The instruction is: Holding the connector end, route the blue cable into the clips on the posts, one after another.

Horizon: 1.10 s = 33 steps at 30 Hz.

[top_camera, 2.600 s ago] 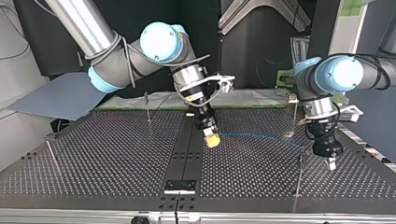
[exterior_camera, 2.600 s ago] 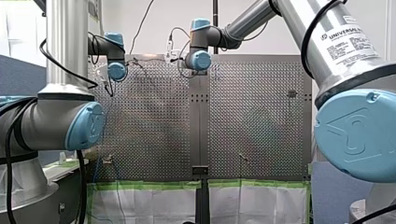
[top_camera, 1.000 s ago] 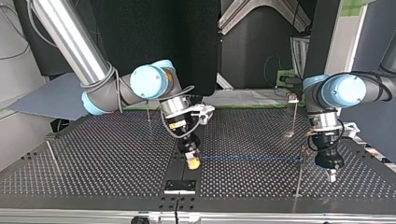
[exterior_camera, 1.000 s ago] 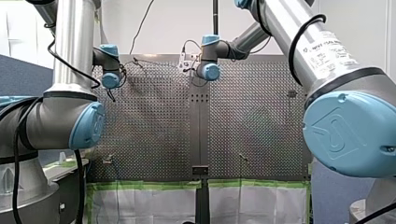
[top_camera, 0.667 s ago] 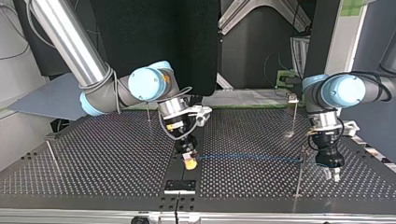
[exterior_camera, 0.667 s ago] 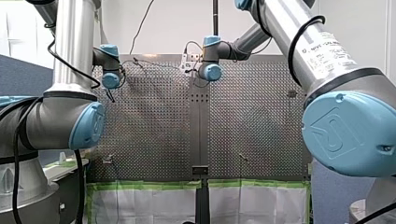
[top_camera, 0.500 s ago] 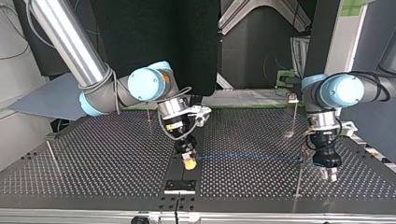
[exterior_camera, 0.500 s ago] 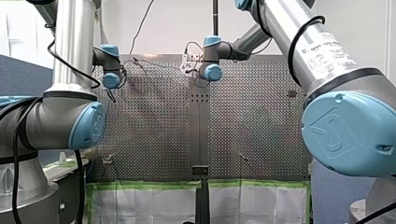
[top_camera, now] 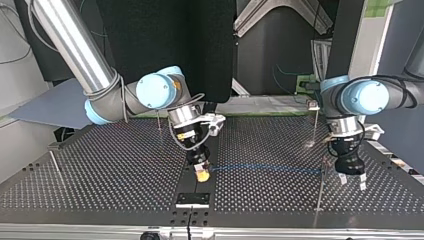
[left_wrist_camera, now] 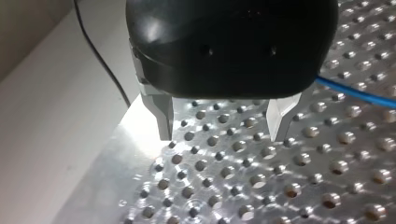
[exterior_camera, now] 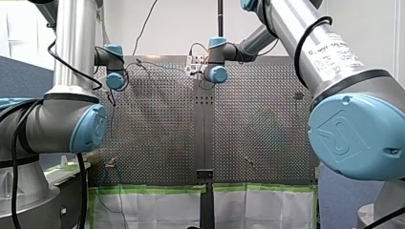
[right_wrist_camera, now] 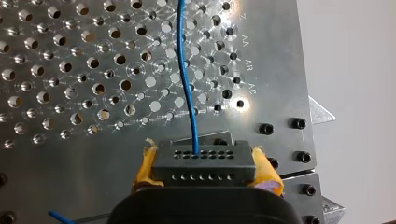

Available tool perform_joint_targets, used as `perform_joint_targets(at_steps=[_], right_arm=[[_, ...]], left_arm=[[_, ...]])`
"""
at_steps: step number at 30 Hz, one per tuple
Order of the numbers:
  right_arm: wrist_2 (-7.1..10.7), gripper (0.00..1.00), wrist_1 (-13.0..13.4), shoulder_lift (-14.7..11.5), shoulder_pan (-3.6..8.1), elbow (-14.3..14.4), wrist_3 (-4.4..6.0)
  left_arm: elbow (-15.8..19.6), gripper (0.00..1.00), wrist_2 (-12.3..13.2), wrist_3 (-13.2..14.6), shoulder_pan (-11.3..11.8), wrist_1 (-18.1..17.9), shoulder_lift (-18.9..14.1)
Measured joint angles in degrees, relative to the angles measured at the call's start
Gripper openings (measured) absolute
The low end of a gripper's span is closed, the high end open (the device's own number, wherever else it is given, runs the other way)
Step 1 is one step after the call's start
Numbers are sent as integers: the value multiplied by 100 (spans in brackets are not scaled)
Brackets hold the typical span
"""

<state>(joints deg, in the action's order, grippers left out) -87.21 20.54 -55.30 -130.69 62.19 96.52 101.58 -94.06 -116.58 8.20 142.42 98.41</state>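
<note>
— Since a moment ago, the metal fingers (left_wrist_camera: 163, 116) of the black left gripper (top_camera: 352, 184) have been spread apart next to the thin metal post (top_camera: 320, 192). Is anything held by them?

— No, nothing is gripped. In the left wrist view, only the metal table full of holes (left_wrist_camera: 224, 186) is seen between the two fingers. The fingertips are seen close over it.

— Where is the thin blue cable (top_camera: 265, 168) found?

— It is stretched in an almost straight line just above the table. One end is seen at the post, near the post's upper part. Whether it is caught in a clip there cannot be told, because that part is too small. The other end is plugged into the black connector block with rows of little holes (right_wrist_camera: 204, 163).

— And where is that block found?

— It is held well away from the post, on the side away from the left gripper. It is squeezed tight between the yellow pads (right_wrist_camera: 144, 170) of the right gripper (top_camera: 202, 174).

— Is the cable touched by the left gripper?

— No. The cable is seen passing beside that gripper, not between its fingers.
</note>
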Motion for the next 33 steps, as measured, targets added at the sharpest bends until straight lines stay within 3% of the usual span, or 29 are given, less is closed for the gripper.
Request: perform_joint_targets(at_steps=[13,26,33], right_arm=[[1,0,-5,5,-1,0,11],[1,0,-7,7,8,1,15],[9,0,-13,10,12,1,17]], left_arm=[[3,98,-40,42,-217,703,-80],[520,98,-381,57,-350,1517,-804],[715,98,-383,82,-363,1638,-1008]])
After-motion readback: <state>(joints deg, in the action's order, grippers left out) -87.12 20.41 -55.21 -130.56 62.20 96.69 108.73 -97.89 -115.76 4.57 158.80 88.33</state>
